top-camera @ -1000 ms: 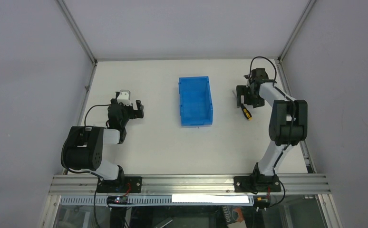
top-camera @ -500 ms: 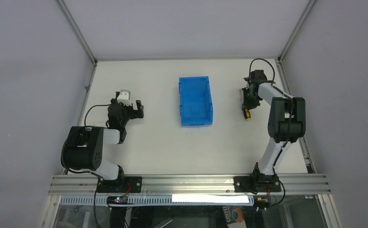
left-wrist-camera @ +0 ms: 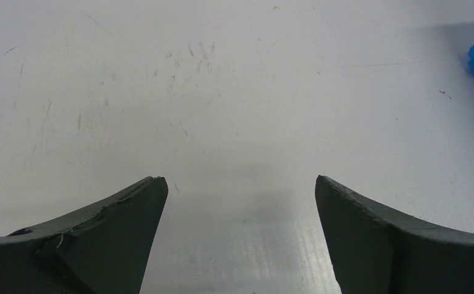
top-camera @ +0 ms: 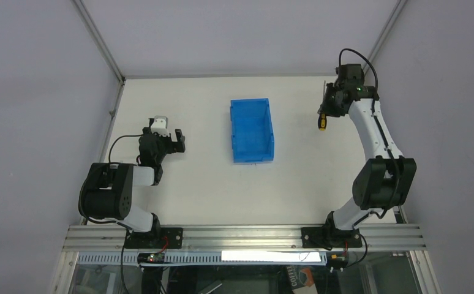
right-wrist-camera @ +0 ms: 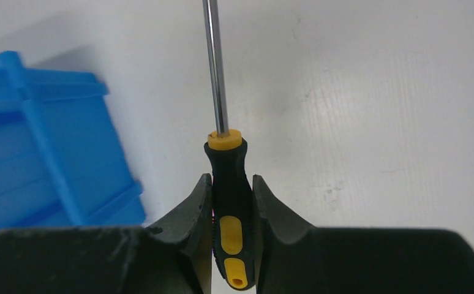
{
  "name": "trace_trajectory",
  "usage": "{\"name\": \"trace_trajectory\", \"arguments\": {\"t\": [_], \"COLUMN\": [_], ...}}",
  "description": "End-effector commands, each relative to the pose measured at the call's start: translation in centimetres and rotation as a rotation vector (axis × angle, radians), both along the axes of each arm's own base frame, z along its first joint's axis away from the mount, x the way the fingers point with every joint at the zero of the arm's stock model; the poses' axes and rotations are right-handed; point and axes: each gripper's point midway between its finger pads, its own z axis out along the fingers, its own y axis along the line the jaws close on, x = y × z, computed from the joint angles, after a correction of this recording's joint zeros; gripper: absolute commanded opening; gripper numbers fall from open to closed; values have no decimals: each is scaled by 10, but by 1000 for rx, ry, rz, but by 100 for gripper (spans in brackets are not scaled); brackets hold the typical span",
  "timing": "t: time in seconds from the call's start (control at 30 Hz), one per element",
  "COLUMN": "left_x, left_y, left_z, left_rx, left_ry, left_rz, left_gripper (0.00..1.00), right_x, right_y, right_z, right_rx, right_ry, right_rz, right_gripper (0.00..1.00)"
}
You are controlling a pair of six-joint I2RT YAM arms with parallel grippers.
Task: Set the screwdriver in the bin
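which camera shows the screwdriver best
Right wrist: the screwdriver is large and sharp, handle clamped by the right gripper, shaft clear. Top external shows it only as a tiny speck; left wrist does not show it.

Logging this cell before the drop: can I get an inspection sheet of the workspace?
Surface: white tabletop, faint scuffs.
Job's things: small black-and-yellow-handled steel-shafted screwdriver held right of the bright blue ribbed plastic bin, not in it.
Clutter: nothing seen.
Grippers: right gripper shut on the screwdriver's handle; left gripper open, empty.
Cables: black cable looped above the right wrist; another beside the left arm.
Surroundings: grey walls, aluminium frame posts.
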Motion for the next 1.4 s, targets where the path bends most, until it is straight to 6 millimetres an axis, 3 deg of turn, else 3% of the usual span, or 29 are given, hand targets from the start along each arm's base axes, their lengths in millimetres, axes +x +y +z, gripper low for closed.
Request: {"name": "trace_trajectory", "arguments": {"t": [0.0, 0.2, 0.33, 0.47, 0.77, 0.93, 1.13, 1.37], "left_x": [9, 9, 9, 9, 9, 9, 9, 9], "left_y": [1, 1, 1, 1, 1, 1, 1, 1], "left_z": [15, 14, 14, 14, 14, 14, 14, 14], "left_rx": [-20, -20, -20, -20, -20, -20, -20, -20], "left_ry": [-50, -49, -48, -48, -49, -49, -49, -49], "left_rz": [9, 8, 8, 8, 8, 8, 8, 7], "left_gripper": [99, 99, 99, 99, 99, 99, 99, 99], "right_x": [-15, -24, -27, -24, -8, -9, -11, -8], "right_y": [55, 148, 206, 244, 266, 270, 268, 270], "right_z": [54, 88, 87, 64, -13, -46, -73, -92], "right_rx": [170, 228, 266, 222, 68, 47, 13, -23], "right_ry": [-76, -173, -205, -195, -201, -179, -161, -135], "right_rz": [39, 212, 321, 407, 561, 614, 633, 607], "right_gripper": [1, 3, 3, 8, 26, 29, 34, 50]}}
